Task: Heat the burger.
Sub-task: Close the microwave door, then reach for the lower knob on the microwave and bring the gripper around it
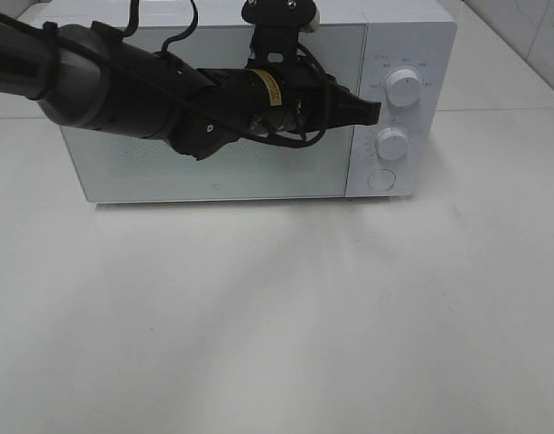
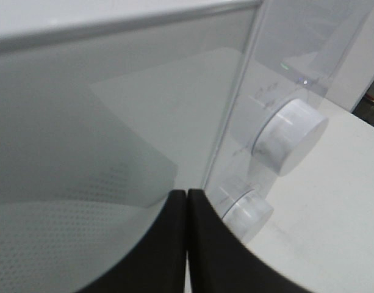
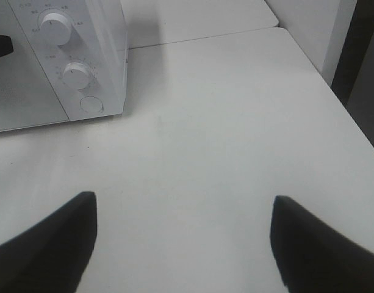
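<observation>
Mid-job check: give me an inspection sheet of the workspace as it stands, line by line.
Surface: white table, nothing on it in front of the microwave.
Job's things: burger not in view; microwave door shut, nothing visible through it.
Clutter: nothing seen.
Grippers: left gripper shut, tip beside the upper knob, contact unclear; right gripper open above bare table.
Cables: black cables loop along the left arm, in front of the door.
Surroundings: pale wall behind the table.
</observation>
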You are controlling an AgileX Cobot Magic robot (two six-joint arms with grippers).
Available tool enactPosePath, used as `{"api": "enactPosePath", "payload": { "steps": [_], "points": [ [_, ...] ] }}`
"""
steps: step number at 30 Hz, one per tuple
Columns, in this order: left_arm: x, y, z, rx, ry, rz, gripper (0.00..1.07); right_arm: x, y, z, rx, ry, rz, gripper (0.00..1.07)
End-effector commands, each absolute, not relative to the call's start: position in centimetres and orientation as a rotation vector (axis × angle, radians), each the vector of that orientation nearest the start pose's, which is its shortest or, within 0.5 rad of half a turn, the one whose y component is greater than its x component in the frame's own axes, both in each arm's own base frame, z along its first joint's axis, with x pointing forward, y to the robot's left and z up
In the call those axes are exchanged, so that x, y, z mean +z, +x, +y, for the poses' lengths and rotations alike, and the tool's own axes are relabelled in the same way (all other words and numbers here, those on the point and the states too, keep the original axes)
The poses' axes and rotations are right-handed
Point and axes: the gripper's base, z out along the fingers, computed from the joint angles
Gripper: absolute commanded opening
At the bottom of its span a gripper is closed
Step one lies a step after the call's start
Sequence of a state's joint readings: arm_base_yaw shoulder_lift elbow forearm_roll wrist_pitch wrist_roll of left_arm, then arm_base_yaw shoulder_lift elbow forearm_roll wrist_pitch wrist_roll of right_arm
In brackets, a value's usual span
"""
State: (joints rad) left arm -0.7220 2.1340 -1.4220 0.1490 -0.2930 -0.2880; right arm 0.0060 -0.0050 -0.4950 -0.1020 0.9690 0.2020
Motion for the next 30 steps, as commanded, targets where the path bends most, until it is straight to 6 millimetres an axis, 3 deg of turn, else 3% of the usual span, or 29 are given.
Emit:
{"api": "enactPosePath", "payload": {
  "steps": [1, 8, 17, 30],
  "points": [
    [19.8, 38.0, -32.0, -0.638, 0.523, 1.775, 0.0, 28.3, -0.5, -0.7, 0.009, 0.181, 1.914, 0.76],
    [20.9, 36.5, -32.9, -0.637, 0.564, 1.812, 0.0, 28.3, -0.5, -0.7, 0.009, 0.181, 1.914, 0.76],
    [23.9, 33.4, -34.3, -0.637, 0.646, 1.859, 0.0, 28.3, -0.5, -0.7, 0.009, 0.181, 1.914, 0.76],
    [26.8, 30.0, -33.6, -0.563, 0.72, 2.043, 0.0, 28.3, -0.5, -0.7, 0.009, 0.181, 1.914, 0.76]
  ]
}}
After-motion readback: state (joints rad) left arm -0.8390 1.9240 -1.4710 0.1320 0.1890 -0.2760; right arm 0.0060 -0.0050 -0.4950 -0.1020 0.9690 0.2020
